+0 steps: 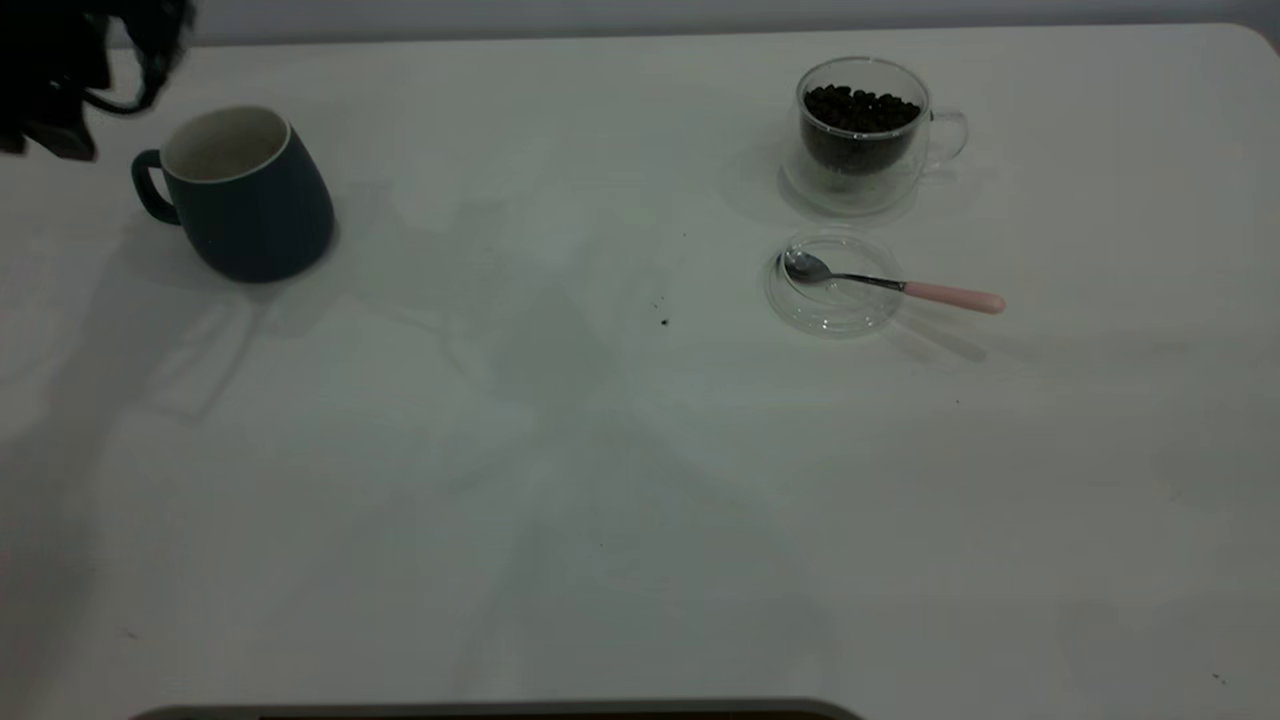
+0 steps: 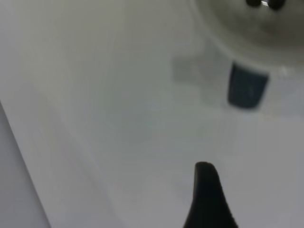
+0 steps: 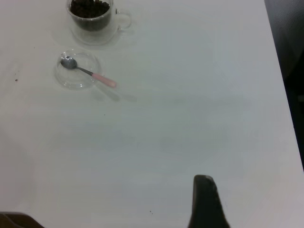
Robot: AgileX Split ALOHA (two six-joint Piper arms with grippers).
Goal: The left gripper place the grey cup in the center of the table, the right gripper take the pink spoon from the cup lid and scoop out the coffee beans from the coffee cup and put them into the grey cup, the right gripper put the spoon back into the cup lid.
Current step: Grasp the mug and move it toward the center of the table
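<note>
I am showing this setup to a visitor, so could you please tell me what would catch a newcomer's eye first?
Probably the dark grey cup, standing upright and empty at the far left of the white table, with the left hand just beyond its handle. Next comes the glass coffee cup of coffee beans at the far right. Just in front of it, the pink spoon rests with its bowl in the clear cup lid.

— Where do you find the mug on the table?

— You see it far left, near the back, handle pointing left.

— And the glass cup?

— Well apart, back right, with the beans inside it.

— The lid?

— Just in front of that cup. You see the spoon lying in it, bowl left, handle jutting over the right rim.
</note>
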